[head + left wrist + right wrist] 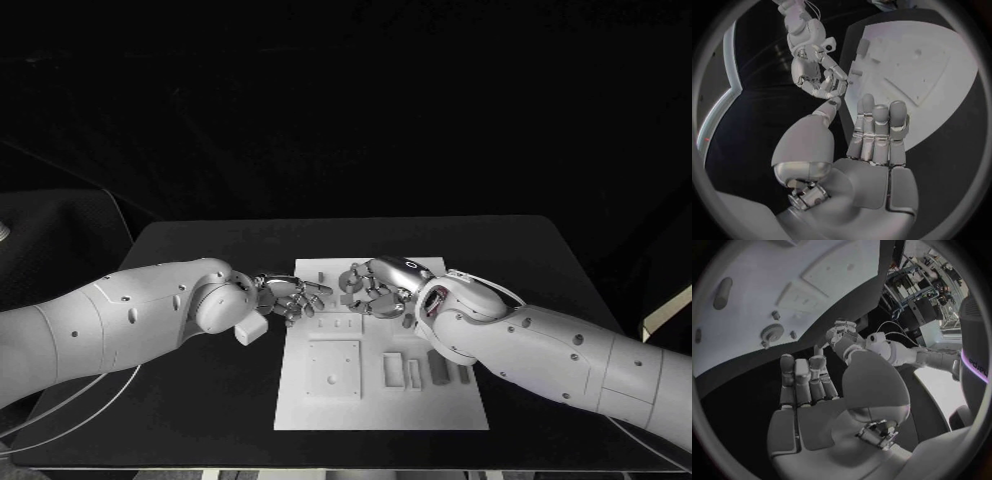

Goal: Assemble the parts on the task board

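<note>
The task board (pixel 382 400) lies flat in the middle of the black table (pixel 202 250), with small grey parts (pixel 418 372) lying on its near half and a gear-like piece (pixel 771 332) standing farther up. Above its far end the left hand (pixel 293 297) and right hand (pixel 378 288) are held close together, the right one gripping a small grey block between thumb and fingers. A reach toward a part is judged to be the step in hand; next, the left hand must be brought to the held block and closed round it.
</note>
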`<state>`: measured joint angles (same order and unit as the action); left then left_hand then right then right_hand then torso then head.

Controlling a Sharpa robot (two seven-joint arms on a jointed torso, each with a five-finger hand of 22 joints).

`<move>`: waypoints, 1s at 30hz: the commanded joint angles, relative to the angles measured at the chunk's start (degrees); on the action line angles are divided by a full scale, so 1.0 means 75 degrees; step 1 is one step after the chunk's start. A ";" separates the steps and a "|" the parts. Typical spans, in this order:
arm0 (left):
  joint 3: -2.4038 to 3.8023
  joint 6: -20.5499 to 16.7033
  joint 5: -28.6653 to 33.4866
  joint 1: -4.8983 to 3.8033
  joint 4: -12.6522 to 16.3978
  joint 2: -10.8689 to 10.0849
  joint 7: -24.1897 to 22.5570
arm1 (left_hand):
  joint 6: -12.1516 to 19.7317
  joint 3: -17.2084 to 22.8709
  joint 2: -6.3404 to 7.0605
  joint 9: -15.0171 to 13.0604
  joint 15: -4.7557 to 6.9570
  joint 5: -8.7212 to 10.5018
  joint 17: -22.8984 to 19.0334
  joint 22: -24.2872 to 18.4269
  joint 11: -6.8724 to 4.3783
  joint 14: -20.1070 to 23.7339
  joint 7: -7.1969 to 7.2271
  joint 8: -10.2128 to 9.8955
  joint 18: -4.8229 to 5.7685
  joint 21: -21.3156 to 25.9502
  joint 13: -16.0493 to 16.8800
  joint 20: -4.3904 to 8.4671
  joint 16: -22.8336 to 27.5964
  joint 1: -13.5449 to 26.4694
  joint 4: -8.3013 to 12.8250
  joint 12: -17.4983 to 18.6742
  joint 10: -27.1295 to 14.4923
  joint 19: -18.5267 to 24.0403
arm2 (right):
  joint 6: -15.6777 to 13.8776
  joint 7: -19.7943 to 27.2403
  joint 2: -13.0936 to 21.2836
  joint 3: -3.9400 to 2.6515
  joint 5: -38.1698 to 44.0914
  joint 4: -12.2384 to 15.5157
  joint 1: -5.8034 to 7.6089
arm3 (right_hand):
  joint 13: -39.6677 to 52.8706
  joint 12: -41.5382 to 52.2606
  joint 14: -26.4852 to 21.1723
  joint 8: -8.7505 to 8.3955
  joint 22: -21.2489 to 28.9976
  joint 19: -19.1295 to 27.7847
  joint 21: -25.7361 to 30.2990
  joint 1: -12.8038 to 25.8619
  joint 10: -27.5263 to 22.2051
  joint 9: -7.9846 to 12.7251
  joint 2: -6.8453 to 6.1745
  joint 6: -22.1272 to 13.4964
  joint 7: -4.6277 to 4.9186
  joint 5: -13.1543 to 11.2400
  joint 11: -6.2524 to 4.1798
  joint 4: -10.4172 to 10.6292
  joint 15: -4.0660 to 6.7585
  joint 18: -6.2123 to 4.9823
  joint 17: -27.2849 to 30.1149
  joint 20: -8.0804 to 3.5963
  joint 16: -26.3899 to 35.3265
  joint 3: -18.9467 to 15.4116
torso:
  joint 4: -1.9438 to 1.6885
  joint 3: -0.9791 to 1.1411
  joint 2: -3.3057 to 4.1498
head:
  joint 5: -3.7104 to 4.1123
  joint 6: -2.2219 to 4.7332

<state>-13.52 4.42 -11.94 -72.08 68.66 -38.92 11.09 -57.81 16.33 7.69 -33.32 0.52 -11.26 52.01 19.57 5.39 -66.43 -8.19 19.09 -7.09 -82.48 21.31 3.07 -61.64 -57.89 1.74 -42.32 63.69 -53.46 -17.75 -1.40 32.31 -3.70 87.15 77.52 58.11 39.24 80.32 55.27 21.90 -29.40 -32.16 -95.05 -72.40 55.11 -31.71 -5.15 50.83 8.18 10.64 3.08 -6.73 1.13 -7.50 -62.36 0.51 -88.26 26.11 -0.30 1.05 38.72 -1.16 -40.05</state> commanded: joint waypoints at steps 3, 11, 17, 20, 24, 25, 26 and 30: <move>0.0000 0.0431 0.0630 -0.0005 0.0046 0.0015 -0.0580 | 0.0112 -0.0095 0.0015 0.0029 -0.0044 0.0011 0.0014 0.0008 0.0033 0.0036 0.0013 -0.0063 -0.0137 0.0067 -0.0003 0.0000 0.0052 -0.0053 0.0060 0.0050 -0.0030 0.0041 | 0.0024 0.0023 -0.0028 -0.0004 -0.0079 -0.0016 0.0001 | -0.0012 0.0049 0.0029 0.0024 0.0002 -0.0055 -0.0819 -0.0007 0.0056 -0.0012 -0.0101 0.0163 0.0094 -0.0017 -0.0004 -0.0001 0.0021 -0.0096 0.0001 -0.0016 -0.0044 0.0033 | 0.0002 -0.0007 0.0006 | 0.0034 -0.0004; -0.0001 0.0505 0.0859 -0.0004 0.0042 0.0000 -0.0758 | 0.0338 -0.0205 -0.0120 0.0119 -0.0129 0.0005 0.0021 -0.0008 0.0097 0.0259 0.0063 -0.0165 -0.0081 0.0175 -0.0041 -0.0019 0.0149 -0.0277 0.0291 0.0179 -0.0372 0.0206 | 0.0018 0.0028 -0.0009 -0.0004 -0.0081 0.0077 0.0000 | -0.0012 0.0049 0.0032 0.0025 0.0002 -0.0057 -0.0820 -0.0007 0.0059 -0.0012 -0.0104 0.0169 0.0093 -0.0017 -0.0005 -0.0001 0.0021 -0.0096 0.0001 -0.0016 -0.0045 0.0036 | -0.0004 -0.0010 0.0003 | 0.0034 -0.0017; -0.0002 0.0524 0.0859 -0.0004 0.0046 0.0010 -0.0588 | 0.0416 -0.0194 -0.0209 0.0151 -0.0156 0.0004 0.0032 -0.0005 0.0115 0.0316 0.0072 -0.0187 -0.0066 0.0198 -0.0042 -0.0021 0.0167 -0.0430 0.0393 0.0200 -0.0466 0.0247 | -0.0009 0.0033 -0.0015 -0.0005 -0.0093 0.0148 -0.0001 | -0.0013 0.0050 0.0034 0.0026 0.0002 -0.0059 -0.0821 -0.0006 0.0061 -0.0012 -0.0107 0.0174 0.0092 -0.0016 -0.0006 -0.0001 0.0022 -0.0096 0.0002 -0.0016 -0.0045 0.0039 | -0.0007 -0.0012 0.0002 | 0.0036 -0.0025; -0.0002 0.0504 0.0825 -0.0004 0.0052 0.0006 -0.0503 | 0.0443 -0.0173 -0.0263 0.0167 -0.0168 0.0003 0.0046 0.0002 0.0123 0.0338 0.0075 -0.0182 -0.0057 0.0204 -0.0034 -0.0020 0.0167 -0.0579 0.0482 0.0196 -0.0505 0.0265 | -0.0042 0.0045 -0.0019 -0.0005 -0.0108 0.0164 -0.0001 | -0.0013 0.0051 0.0036 0.0027 0.0002 -0.0060 -0.0821 -0.0006 0.0062 -0.0013 -0.0107 0.0176 0.0092 -0.0016 -0.0006 -0.0001 0.0023 -0.0097 0.0002 -0.0016 -0.0046 0.0041 | -0.0006 -0.0011 0.0003 | 0.0035 -0.0030; -0.0002 0.0424 0.0741 -0.0004 0.0043 0.0011 -0.0470 | 0.0451 -0.0079 -0.0375 0.0189 -0.0180 0.0011 0.0076 0.0021 0.0141 0.0360 0.0064 -0.0155 -0.0043 0.0204 -0.0018 -0.0015 0.0158 -0.0898 0.0606 0.0183 -0.0567 0.0274 | -0.0072 0.0045 -0.0018 -0.0005 -0.0108 0.0180 -0.0001 | -0.0014 0.0051 0.0037 0.0027 0.0002 -0.0061 -0.0822 -0.0006 0.0064 -0.0013 -0.0108 0.0179 0.0092 -0.0015 -0.0006 0.0000 0.0023 -0.0097 0.0002 -0.0016 -0.0046 0.0043 | 0.0002 -0.0011 0.0004 | 0.0039 -0.0032; -0.0002 0.0425 0.0724 -0.0004 0.0042 0.0015 -0.0457 | 0.0451 -0.0074 -0.0377 0.0190 -0.0180 0.0011 0.0077 0.0021 0.0142 0.0360 0.0063 -0.0154 -0.0043 0.0203 -0.0017 -0.0014 0.0158 -0.0911 0.0609 0.0183 -0.0570 0.0274 | -0.0072 0.0044 -0.0015 -0.0005 -0.0108 0.0181 -0.0001 | -0.0014 0.0051 0.0037 0.0027 0.0001 -0.0061 -0.0822 -0.0006 0.0064 -0.0013 -0.0109 0.0180 0.0092 -0.0015 -0.0007 0.0000 0.0023 -0.0097 0.0002 -0.0016 -0.0046 0.0044 | 0.0000 -0.0010 0.0002 | 0.0039 -0.0029; -0.0002 0.0444 0.0719 -0.0004 0.0042 0.0016 -0.0449 | 0.0450 -0.0070 -0.0379 0.0190 -0.0181 0.0012 0.0078 0.0022 0.0143 0.0361 0.0062 -0.0153 -0.0042 0.0203 -0.0017 -0.0014 0.0158 -0.0922 0.0612 0.0183 -0.0572 0.0274 | -0.0070 0.0045 -0.0016 -0.0005 -0.0107 0.0185 -0.0001 | -0.0014 0.0051 0.0037 0.0027 0.0001 -0.0061 -0.0822 -0.0006 0.0064 -0.0013 -0.0109 0.0180 0.0092 -0.0015 -0.0007 0.0000 0.0023 -0.0097 0.0002 -0.0016 -0.0046 0.0044 | 0.0000 -0.0010 0.0002 | 0.0039 -0.0029; -0.0002 0.0545 0.0667 -0.0004 0.0057 0.0014 -0.0402 | 0.0440 -0.0047 -0.0391 0.0192 -0.0181 0.0012 0.0084 0.0025 0.0145 0.0362 0.0054 -0.0144 -0.0041 0.0202 -0.0014 -0.0013 0.0155 -0.0979 0.0627 0.0180 -0.0580 0.0274 | -0.0067 0.0047 -0.0025 -0.0005 -0.0107 0.0189 -0.0001 | -0.0014 0.0051 0.0039 0.0027 0.0001 -0.0062 -0.0823 -0.0005 0.0066 -0.0013 -0.0109 0.0183 0.0092 -0.0015 -0.0007 0.0000 0.0024 -0.0097 0.0002 -0.0016 -0.0047 0.0046 | -0.0004 -0.0009 0.0002 | 0.0037 -0.0032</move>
<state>-13.55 7.13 -6.65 -72.08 68.85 -38.93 7.79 -54.64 16.02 4.63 -31.94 -0.93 -11.26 52.55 19.67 6.43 -64.16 -7.67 17.93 -6.45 -81.17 21.13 2.77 -60.75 -64.84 6.19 -40.99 59.77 -51.69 -18.00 -1.37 32.18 -3.71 86.71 78.80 58.10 39.20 80.32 55.29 21.88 -29.40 -32.16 -95.05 -72.63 55.21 -31.74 -5.38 51.15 8.12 10.64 3.18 -6.73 1.09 -7.50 -62.35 0.51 -88.26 26.10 -0.33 0.96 38.74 -0.85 -40.26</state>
